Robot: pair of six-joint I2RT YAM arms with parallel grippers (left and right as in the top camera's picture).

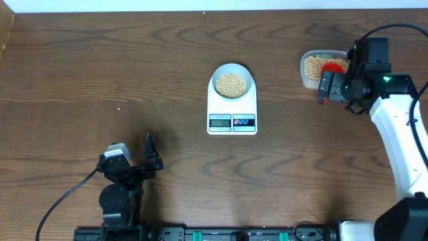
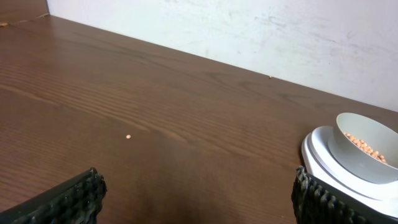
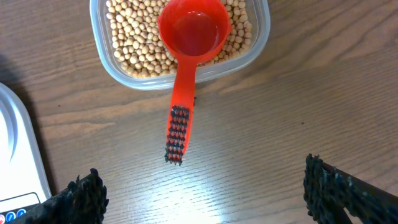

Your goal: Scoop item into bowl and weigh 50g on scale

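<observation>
Overhead: bowl (image 1: 215, 82) w/ beans (image 1: 231, 85) sits on scale (image 1: 221, 107), display unreadable. My right tool (image 3: 208, 196) gapes wide, empty, above scoop (image 3: 186, 56) resting in tub (image 3: 261, 37). Left tool (image 2: 199, 205) also released, tips cropped.

display (image 1: 220, 121): digits too small to read overhead.
scale (image 3: 15, 143): only a corner, at the right wrist view's left edge.
bowl (image 2: 364, 149): clipped by the right edge, left wrist view.
tub (image 3: 258, 37): far rim beyond the top edge.
right end effector (image 3: 211, 196): only fingertips show.
scoop (image 1: 331, 66): handle partly covered overhead.
</observation>
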